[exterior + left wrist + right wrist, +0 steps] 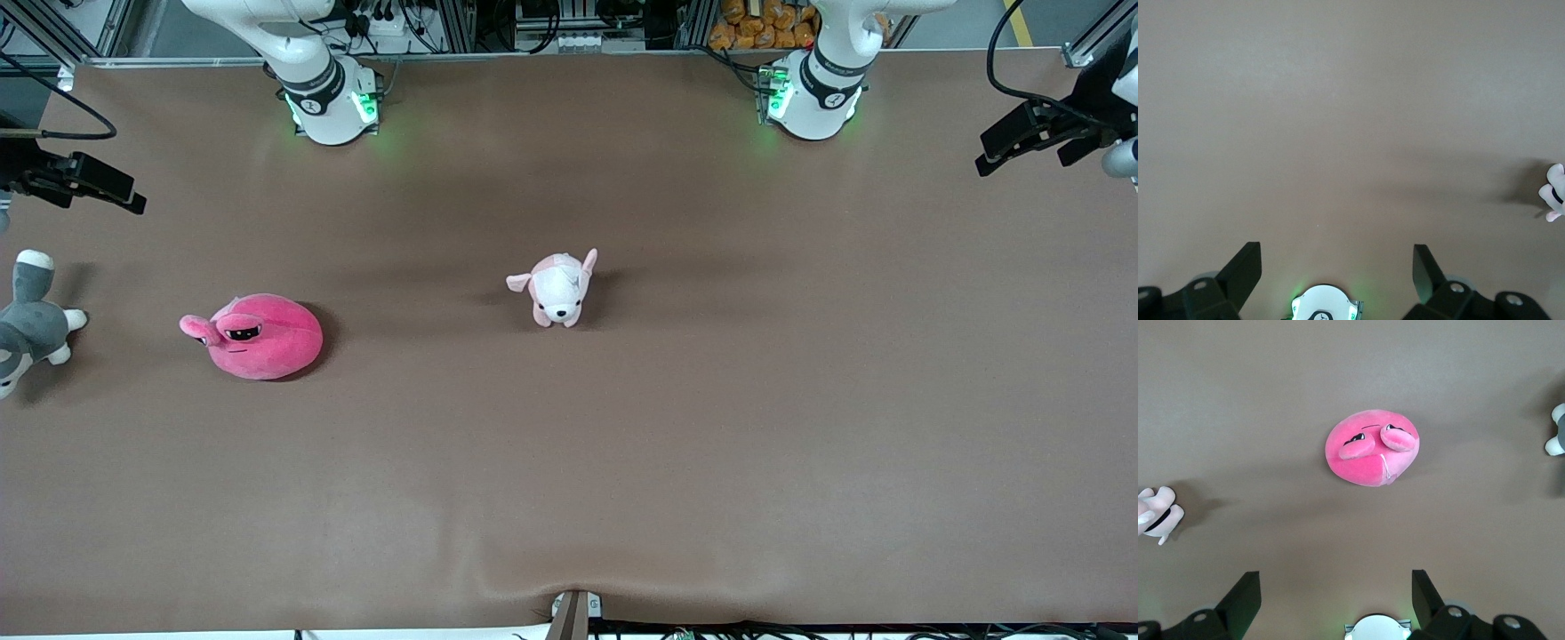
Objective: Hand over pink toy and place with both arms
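The pink toy lies on the brown table, toward the right arm's end. It is a round hot-pink blob with two eyes that stick out, and nothing is touching it. In the right wrist view it sits in the middle of the picture, with bare table all around it.

The small pink-and-white puppy plush stands near the middle of the table, well apart from the pink toy, toward the left arm's end from it. A grey-and-white plush animal lies at the table's edge, on the pink toy's side away from the puppy.

The right gripper hangs high over the table above the pink toy, and its fingers are spread wide with nothing between them. The left gripper hangs high over bare table, well apart from the pink toy. Its fingers are spread wide too, and they hold nothing.
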Tool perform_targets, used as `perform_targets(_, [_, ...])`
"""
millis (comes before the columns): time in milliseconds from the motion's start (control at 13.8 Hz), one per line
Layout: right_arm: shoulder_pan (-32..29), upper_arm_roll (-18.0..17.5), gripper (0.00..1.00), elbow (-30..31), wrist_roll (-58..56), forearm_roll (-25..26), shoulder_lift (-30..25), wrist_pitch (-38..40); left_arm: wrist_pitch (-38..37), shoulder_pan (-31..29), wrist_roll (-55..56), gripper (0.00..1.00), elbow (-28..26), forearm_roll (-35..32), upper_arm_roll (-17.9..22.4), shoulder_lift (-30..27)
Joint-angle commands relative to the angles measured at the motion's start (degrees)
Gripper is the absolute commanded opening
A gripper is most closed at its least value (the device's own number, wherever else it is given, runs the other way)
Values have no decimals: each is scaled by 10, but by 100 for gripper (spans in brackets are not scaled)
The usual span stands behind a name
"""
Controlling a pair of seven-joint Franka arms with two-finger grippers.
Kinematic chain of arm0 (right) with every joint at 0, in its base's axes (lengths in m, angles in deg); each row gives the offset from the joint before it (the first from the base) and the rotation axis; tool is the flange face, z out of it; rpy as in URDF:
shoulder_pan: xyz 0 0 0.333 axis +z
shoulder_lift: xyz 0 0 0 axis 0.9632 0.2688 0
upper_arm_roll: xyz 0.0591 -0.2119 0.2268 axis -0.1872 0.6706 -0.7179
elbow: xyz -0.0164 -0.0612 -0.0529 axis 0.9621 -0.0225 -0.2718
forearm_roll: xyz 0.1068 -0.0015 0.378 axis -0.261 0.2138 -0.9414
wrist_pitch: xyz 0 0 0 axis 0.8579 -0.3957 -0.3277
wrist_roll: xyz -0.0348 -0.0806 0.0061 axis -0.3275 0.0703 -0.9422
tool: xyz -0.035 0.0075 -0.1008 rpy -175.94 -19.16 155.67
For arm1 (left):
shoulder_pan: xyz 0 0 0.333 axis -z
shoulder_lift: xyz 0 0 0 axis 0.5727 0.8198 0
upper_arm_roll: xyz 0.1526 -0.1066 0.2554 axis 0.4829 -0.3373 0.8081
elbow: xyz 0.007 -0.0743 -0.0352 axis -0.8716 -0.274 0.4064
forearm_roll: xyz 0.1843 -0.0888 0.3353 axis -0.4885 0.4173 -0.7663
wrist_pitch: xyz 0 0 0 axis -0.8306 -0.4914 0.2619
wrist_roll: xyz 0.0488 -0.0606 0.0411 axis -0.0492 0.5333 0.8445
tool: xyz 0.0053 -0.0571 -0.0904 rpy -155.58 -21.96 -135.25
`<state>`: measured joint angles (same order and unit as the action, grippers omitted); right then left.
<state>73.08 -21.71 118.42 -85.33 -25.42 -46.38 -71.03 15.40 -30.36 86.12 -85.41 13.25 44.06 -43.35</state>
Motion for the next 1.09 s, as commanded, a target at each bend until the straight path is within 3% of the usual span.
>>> perform_targets(0, [1, 0, 100, -7, -34, 17, -7, 2, -18, 0, -15, 100, 28, -12, -2, 13])
perform_targets(1016, [-3, 4, 100, -7, -55, 8, -5, 7, -26, 7, -16, 100, 27, -11, -4, 16])
